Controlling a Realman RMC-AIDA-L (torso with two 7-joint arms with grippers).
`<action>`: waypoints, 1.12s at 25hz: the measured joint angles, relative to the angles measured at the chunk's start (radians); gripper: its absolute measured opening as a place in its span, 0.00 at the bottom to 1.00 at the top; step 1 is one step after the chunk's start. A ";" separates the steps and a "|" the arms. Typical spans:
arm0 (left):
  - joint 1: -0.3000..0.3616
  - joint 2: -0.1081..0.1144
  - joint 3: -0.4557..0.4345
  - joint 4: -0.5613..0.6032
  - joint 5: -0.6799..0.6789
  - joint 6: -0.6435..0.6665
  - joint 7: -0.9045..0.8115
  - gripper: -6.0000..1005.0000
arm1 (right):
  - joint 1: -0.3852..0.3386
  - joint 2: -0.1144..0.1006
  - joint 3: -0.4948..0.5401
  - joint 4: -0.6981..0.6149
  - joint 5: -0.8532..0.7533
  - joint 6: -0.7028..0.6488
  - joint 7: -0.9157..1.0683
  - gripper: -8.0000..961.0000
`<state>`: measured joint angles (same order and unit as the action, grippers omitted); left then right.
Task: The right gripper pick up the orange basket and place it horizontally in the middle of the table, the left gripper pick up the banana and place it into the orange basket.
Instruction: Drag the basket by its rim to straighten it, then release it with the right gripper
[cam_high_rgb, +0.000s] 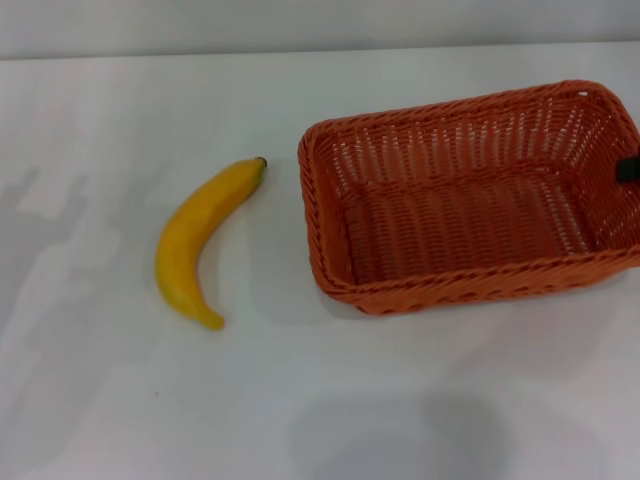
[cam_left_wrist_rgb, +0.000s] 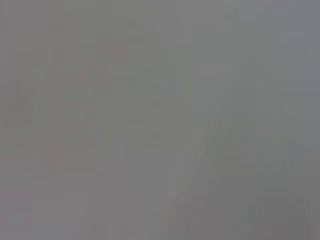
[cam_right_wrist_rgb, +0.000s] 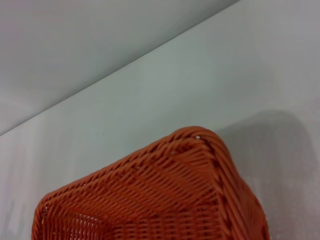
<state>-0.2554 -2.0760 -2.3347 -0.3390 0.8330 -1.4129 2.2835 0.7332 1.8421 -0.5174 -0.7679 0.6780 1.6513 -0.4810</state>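
The orange basket (cam_high_rgb: 470, 200) stands on the white table (cam_high_rgb: 320, 400), right of the middle, its long side running left to right and slightly skewed. It holds nothing. A yellow banana (cam_high_rgb: 196, 240) lies to its left, a short gap away, with the dark stem tip pointing toward the basket. A small black part of my right gripper (cam_high_rgb: 628, 168) shows at the basket's right end, by the rim. The right wrist view looks closely at a corner of the basket (cam_right_wrist_rgb: 200, 190). My left gripper shows nowhere, and the left wrist view is plain grey.
The table's far edge (cam_high_rgb: 320, 52) meets a pale wall. Soft shadows fall on the table at the left and near the front. Bare white surface (cam_right_wrist_rgb: 150, 100) lies beyond the basket corner in the right wrist view.
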 joint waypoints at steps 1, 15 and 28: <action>0.000 0.000 0.000 0.000 0.000 0.001 0.000 0.71 | -0.001 0.002 0.000 0.000 0.000 0.000 0.001 0.18; -0.005 0.001 0.000 0.000 0.000 0.008 0.008 0.71 | -0.014 0.037 0.013 0.007 0.036 -0.012 0.033 0.18; -0.002 0.001 -0.002 0.000 0.000 0.008 0.011 0.71 | -0.014 0.040 0.009 0.008 0.086 -0.015 0.037 0.18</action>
<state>-0.2576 -2.0754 -2.3363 -0.3390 0.8329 -1.4050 2.2948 0.7194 1.8818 -0.5086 -0.7603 0.7641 1.6367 -0.4439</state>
